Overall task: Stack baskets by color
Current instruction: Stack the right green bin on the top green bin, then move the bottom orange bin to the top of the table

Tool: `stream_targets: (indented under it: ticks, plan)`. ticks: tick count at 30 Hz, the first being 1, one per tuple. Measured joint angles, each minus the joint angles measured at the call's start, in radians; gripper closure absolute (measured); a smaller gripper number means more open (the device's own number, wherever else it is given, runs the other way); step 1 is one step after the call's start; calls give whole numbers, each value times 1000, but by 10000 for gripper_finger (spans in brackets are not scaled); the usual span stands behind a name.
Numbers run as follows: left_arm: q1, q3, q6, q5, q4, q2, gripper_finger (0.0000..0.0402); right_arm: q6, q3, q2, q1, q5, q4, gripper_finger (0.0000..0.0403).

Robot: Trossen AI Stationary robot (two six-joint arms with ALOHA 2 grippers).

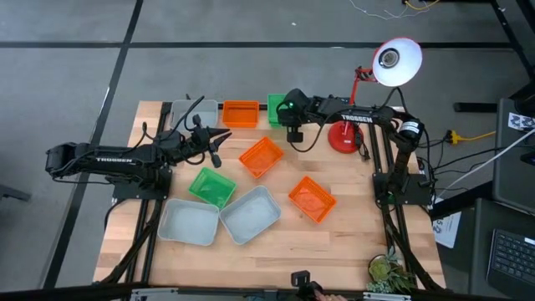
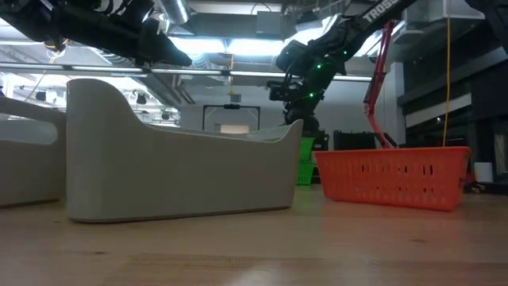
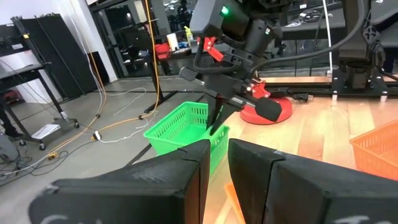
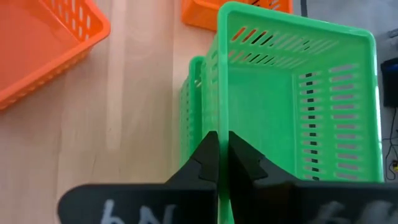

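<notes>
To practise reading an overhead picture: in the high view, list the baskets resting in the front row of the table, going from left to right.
Pale grey basket → second pale grey basket → orange basket.

Three orange baskets [image 1: 241, 113] [image 1: 261, 157] [image 1: 312, 199] and three pale grey baskets [image 1: 190, 221] [image 1: 249, 214] [image 1: 205, 107] are showing from above. Three green baskets [image 1: 211, 186] [image 4: 292, 93] [image 4: 194, 109] are showing too, two of them close together. One red lamp [image 1: 344, 138] is standing by, and two dark arms [image 1: 100, 159] [image 1: 359, 117] are reaching in.
</notes>
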Motion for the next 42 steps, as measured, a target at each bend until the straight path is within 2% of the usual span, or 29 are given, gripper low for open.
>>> stream_targets:
  ticks: [12,16,24,34,39,42]
  plan:
    - [0,0,-1,0,-16,0,349,7,0,0,-8,3,-1,392]
    - [0,0,-8,0,-37,0,349,9,0,0,-12,54,-1,376]
    - [0,0,-9,0,-40,0,349,8,-1,0,-13,54,-7,327]
    - [0,0,-10,0,-40,0,349,30,38,-2,25,57,-4,319]
    - [0,0,-10,1,-40,0,349,88,126,-4,82,52,-169,319]
    - [0,0,-10,0,-40,0,349,272,192,-4,119,52,-336,319]
